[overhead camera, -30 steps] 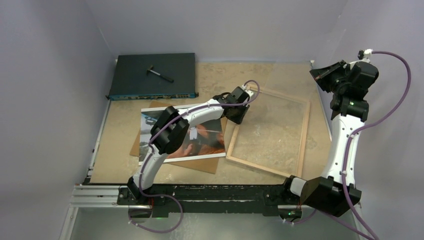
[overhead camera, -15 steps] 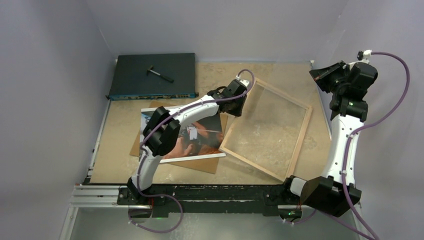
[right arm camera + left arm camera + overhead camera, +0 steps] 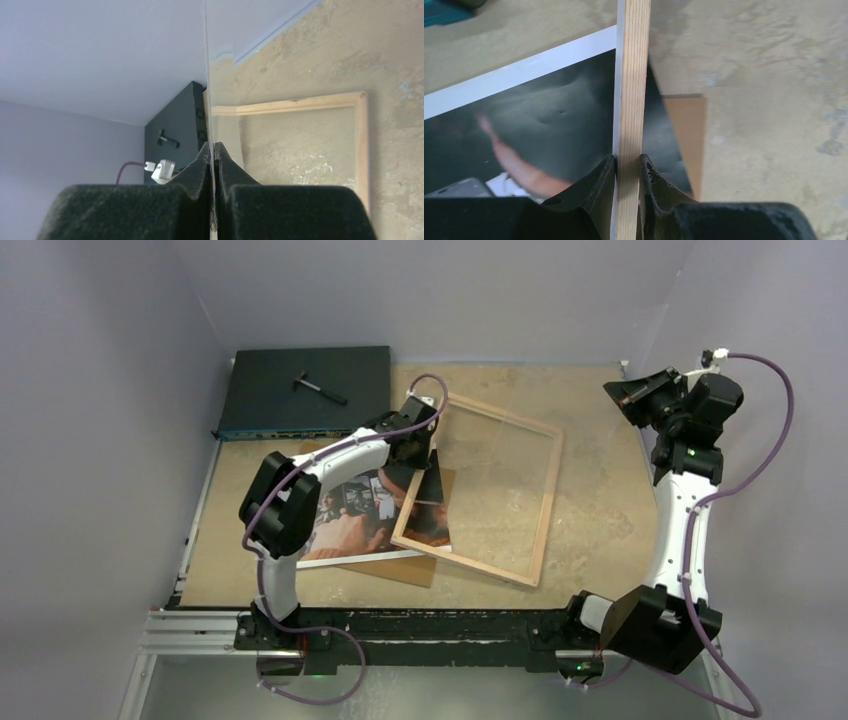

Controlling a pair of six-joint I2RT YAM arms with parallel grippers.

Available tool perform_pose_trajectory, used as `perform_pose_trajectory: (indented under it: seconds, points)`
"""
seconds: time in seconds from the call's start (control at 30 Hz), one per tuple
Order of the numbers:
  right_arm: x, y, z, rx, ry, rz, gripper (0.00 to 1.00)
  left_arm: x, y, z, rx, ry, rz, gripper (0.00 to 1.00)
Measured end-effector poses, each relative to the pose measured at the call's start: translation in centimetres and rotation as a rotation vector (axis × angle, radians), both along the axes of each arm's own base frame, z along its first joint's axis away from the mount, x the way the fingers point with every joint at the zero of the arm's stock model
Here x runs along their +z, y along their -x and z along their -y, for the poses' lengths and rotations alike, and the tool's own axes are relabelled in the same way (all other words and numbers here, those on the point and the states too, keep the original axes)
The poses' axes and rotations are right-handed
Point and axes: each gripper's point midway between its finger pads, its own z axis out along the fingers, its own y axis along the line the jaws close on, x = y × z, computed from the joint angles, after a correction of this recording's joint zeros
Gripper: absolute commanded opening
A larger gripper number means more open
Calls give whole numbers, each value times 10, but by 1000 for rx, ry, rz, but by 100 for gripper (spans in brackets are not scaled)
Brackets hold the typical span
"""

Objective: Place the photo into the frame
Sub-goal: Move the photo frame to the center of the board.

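Note:
The frame (image 3: 546, 508), light wood side up, lies tilted on the table with its left part over the right edge of the photo (image 3: 350, 525). My left gripper (image 3: 420, 440) is shut on the frame's left rail. In the left wrist view the rail (image 3: 631, 75) runs between the jaws of the left gripper (image 3: 627, 159), with the dark photo (image 3: 549, 115) beneath. My right gripper (image 3: 625, 395) is raised at the far right. In the right wrist view the right gripper (image 3: 211, 146) is shut on a thin clear sheet (image 3: 206, 60) seen edge-on, and the frame (image 3: 300, 105) shows beyond.
A plain brown backing board (image 3: 400, 570) lies under the photo and also shows in the left wrist view (image 3: 684, 135). A dark flat box (image 3: 270, 400) with a small tool (image 3: 320, 387) on it stands at the back left. Walls close in on three sides.
My left gripper has dragged the frame to the left and turned it, so that it now overlaps the photo's right edge. The right gripper has shifted slightly left.

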Motion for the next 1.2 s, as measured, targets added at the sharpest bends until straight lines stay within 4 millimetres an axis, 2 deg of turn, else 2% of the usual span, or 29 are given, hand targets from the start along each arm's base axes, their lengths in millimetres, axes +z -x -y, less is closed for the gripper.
perform_pose_trajectory:
  seconds: [0.1,0.17,0.33,0.47,0.5,0.63,0.77,0.87,1.0,1.1,1.2]
  points:
    - [-3,-2,-6,37,-32,10,0,-13,0,-23,52,-25,-28,0]
    - [-4,-2,-11,60,-52,17,0,-18,3,-32,77,-31,-43,0]
    - [-6,-6,-23,106,-80,19,0,-30,17,-40,106,-24,-81,0]
    - [-15,-13,-46,163,-88,-11,0,-45,31,-43,107,-9,-131,0]
    - [-17,-15,-52,176,-90,-18,0,-46,32,-42,104,-5,-137,3]
    - [-26,-19,-68,212,-97,-51,0,-42,35,-39,86,29,-145,26]
    - [-28,-18,-73,220,-104,-62,0,-41,41,-34,50,69,-174,47]
    - [-30,-18,-77,217,-100,-73,0,-29,43,-31,16,112,-177,64]
    - [-35,-17,-89,226,-95,-94,0,1,36,-40,-16,190,-150,85]
    - [-38,-13,-98,243,-96,-113,0,32,24,-61,-22,246,-113,87]
    - [-38,-9,-109,256,-94,-125,0,68,6,-91,-14,284,-33,89]
